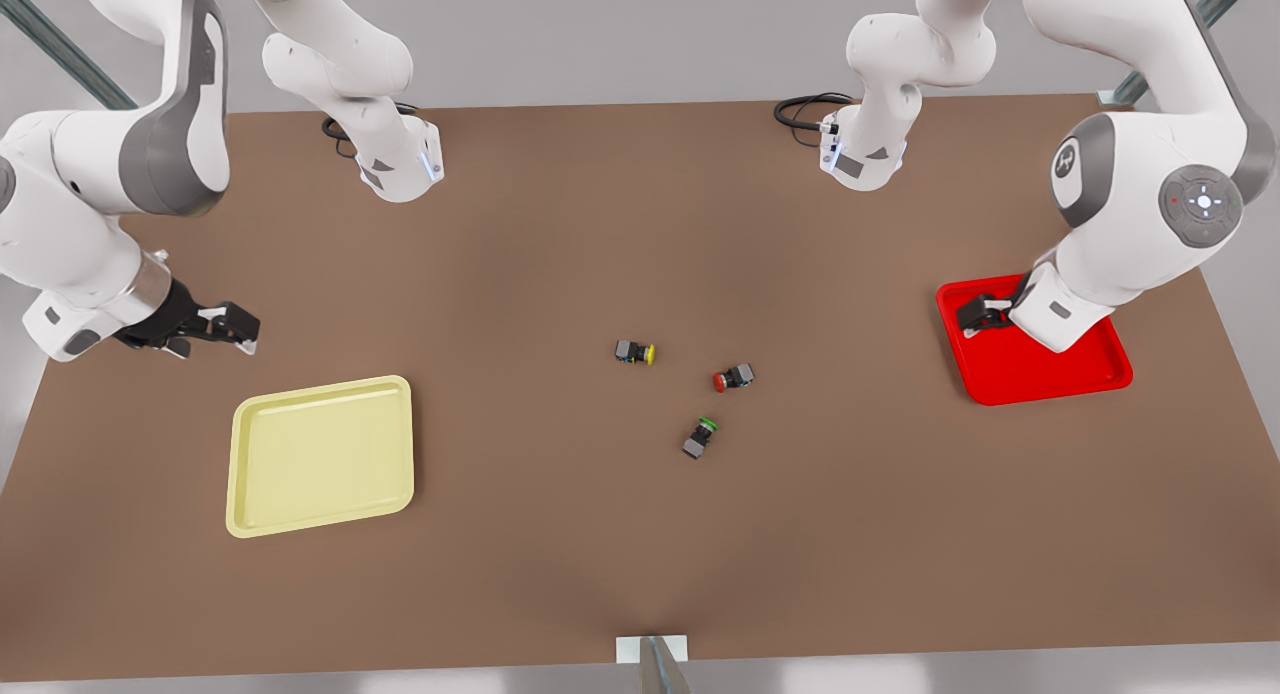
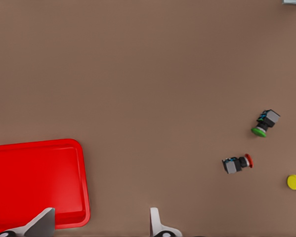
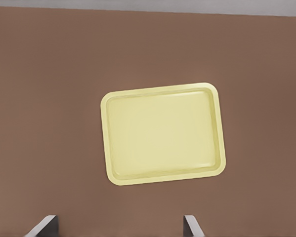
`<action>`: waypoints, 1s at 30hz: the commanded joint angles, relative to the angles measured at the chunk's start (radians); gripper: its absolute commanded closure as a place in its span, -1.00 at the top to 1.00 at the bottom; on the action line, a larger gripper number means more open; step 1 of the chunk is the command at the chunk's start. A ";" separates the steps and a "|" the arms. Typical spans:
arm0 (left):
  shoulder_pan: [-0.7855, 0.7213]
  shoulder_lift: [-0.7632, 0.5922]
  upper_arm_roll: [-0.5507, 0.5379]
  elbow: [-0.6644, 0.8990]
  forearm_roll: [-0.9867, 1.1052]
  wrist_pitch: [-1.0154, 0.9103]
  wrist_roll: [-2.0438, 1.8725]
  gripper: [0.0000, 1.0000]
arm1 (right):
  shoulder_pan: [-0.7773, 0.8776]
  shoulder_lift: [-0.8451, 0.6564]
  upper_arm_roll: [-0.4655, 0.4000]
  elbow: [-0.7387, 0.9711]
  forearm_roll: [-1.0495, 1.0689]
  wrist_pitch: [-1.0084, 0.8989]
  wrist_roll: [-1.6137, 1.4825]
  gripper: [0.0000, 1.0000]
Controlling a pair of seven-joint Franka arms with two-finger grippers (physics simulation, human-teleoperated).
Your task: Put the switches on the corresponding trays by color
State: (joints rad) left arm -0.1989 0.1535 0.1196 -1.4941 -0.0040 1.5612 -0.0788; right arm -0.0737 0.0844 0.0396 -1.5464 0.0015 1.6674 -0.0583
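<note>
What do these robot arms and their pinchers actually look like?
Both arms are glossy white rounded segments with grey joint panels. The left gripper and right gripper are black with pale finger pads. Black cables coil at both bases; one joint cap carries a round button pad.

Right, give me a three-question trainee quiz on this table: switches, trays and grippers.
1. Which switch has no tray of its own color?
A. yellow
B. red
C. the green switch
2. True or false: the left gripper hangs over the yellow tray.
3. Fill in: the right gripper has its fingers ___ (open or shut).

Key
1. C.
2. False. It hangs over the red tray.
3. Open.
</note>
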 commanded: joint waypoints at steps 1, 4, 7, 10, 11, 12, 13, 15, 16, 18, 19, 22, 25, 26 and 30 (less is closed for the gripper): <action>0.001 0.000 0.000 0.002 0.009 -0.006 0.001 1.00 | -0.003 0.000 0.000 0.002 0.000 0.000 0.000 1.00; -0.040 0.018 -0.009 -0.133 0.007 -0.104 -0.033 1.00 | -0.005 0.003 0.000 0.002 0.000 0.000 0.000 1.00; -0.169 0.097 -0.020 -0.179 -0.091 0.115 -0.709 1.00 | -0.003 0.003 0.000 0.006 0.002 0.000 0.003 1.00; -0.269 0.123 -0.020 -0.244 -0.114 0.262 -1.314 1.00 | 0.000 0.012 0.000 0.011 0.003 0.008 0.011 1.00; -0.295 0.124 -0.020 -0.268 -0.125 0.292 -1.415 1.00 | 0.000 0.012 0.000 0.011 0.003 0.008 0.008 1.00; -0.321 0.149 -0.020 -0.273 -0.168 0.329 -1.536 1.00 | 0.003 0.012 0.002 0.011 0.024 0.009 -0.002 1.00; -0.340 0.188 -0.020 -0.275 -0.194 0.407 -1.663 1.00 | 0.005 0.014 0.016 0.011 0.087 0.012 0.000 1.00; -0.355 0.199 -0.020 -0.305 -0.206 0.465 -1.740 1.00 | 0.005 0.046 0.100 0.029 0.094 0.014 0.000 1.00; -0.369 0.199 -0.020 -0.325 -0.211 0.507 -1.788 1.00 | 0.005 0.063 0.150 0.032 0.089 0.020 0.002 1.00; -0.392 0.218 -0.020 -0.330 -0.232 0.562 -1.840 1.00 | 0.005 0.071 0.229 0.032 0.087 0.037 0.000 1.00; -0.404 0.245 -0.020 -0.330 -0.237 0.606 -1.859 1.00 | 0.003 0.086 0.279 0.032 0.086 0.035 -0.002 1.00; -0.415 0.268 -0.020 -0.385 -0.254 0.688 -1.912 1.00 | 0.077 0.115 0.344 0.011 0.022 0.055 -0.103 1.00; -0.441 0.262 -0.020 -0.471 -0.252 0.766 -1.940 1.00 | 0.313 0.230 0.321 -0.009 -0.077 0.192 -0.242 1.00; -0.444 0.261 -0.020 -0.486 -0.252 0.792 -1.938 1.00 | 0.443 0.294 0.229 0.031 -0.066 0.193 -0.345 1.00; -0.444 0.265 -0.020 -0.564 -0.248 0.942 -1.923 1.00 | 0.647 0.465 0.060 0.121 0.109 0.225 -0.480 1.00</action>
State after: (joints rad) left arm -0.6427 0.4225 0.0997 -2.0648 -0.2501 2.5034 -2.0074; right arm 0.5754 0.5651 0.0985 -1.4263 0.1150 1.8957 -0.5399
